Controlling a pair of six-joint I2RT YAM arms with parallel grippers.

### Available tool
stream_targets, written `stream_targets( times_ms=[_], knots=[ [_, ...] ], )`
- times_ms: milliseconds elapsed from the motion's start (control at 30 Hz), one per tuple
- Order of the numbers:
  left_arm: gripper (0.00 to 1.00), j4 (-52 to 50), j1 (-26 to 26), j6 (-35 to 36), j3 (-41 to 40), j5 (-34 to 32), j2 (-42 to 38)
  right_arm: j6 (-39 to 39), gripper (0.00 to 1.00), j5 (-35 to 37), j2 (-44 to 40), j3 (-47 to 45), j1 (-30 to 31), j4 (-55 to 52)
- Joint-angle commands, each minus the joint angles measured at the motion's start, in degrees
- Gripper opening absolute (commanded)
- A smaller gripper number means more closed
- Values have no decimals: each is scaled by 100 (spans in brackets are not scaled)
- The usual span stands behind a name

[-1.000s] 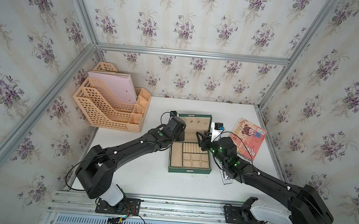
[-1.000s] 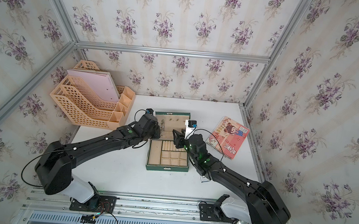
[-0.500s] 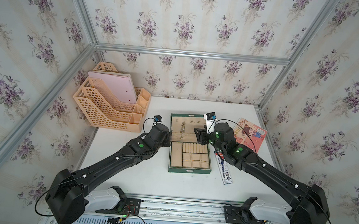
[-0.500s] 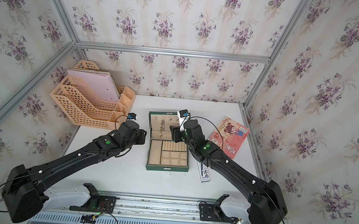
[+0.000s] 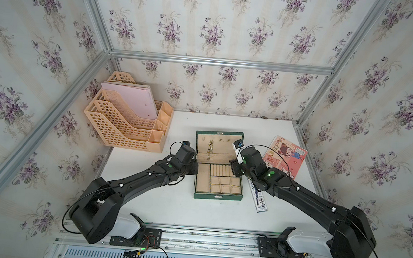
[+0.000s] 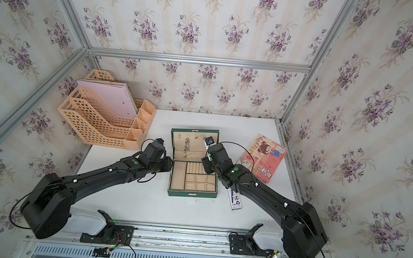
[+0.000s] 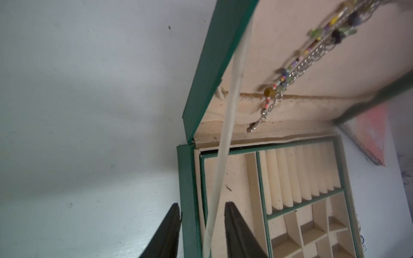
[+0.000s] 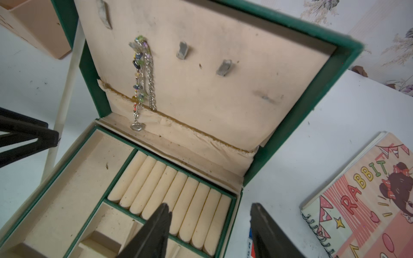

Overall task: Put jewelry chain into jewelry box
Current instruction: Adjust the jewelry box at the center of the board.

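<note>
Left wrist view is showing the left gripper (image 7: 203, 204) only as two dark fingertips, the rest being cut off at the frame's edge. The jaws are standing apart and gripping nothing. One finger is outside the jewelry box (image 7: 187, 189) and one is over its long side compartment, with the green wall and a white ribbon stay (image 7: 223, 156) running between them. Whether either finger is touching the wall I cannot tell. The jewelry chain (image 7: 297, 67) is hanging on the raised lid's beige lining, well apart from those fingers. Its upper part is blurring and running off the frame.

The right wrist view is giving the clearest look. The chain (image 8: 143, 78) is draping down from high on the lid, its beads covering whatever it is hanging from. Its silvery end charm is lying over the gathered pocket (image 8: 201, 134) just above the hinge. The right gripper (image 8: 210, 204) is likewise standing wide and empty, its fingers cut off below. One finger is over the ring rolls (image 8: 156, 178) and one is outside the box's right wall, both well apart from the chain. A pink notebook (image 8: 362, 201) is being cropped at the side.

In both top views the wrist bodies are hiding the fingertips of both arms. The chain (image 5: 209, 148) (image 6: 187, 146) is showing only as a thin dark thread on the lid, between the two wrists and nearer the left one. A pen packet (image 5: 259, 203) is lying partly under the right arm.
</note>
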Motion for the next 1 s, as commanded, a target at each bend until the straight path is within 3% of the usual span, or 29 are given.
stream_targets(
  times_ms=[0, 267, 467, 600, 700, 800, 967],
  knots=[
    [32, -59, -2, 6, 17, 284, 308, -251, 61, -25, 35, 204, 6, 200],
    [28, -169, -2, 94, 34, 317, 769, -1837, 63, -33, 23, 591, 76, 955],
    [20, -238, 1, 252, -36, 233, 689, -3836, 66, 132, 23, 188, 71, 2644],
    [13, -357, 0, 352, -6, 133, 592, -4982, 74, -386, 304, 477, 91, 2422],
    [9, -399, -4, 381, -6, 127, 585, -5236, 84, -254, 709, 1206, 133, 1545],
    [4, -392, -7, 358, -10, 131, 588, -5406, 94, -402, 888, 1425, 85, 1345],
    [0, -341, -7, 264, 8, 196, 637, -5312, 100, -601, 1453, 1901, 32, 832]
  ],
)
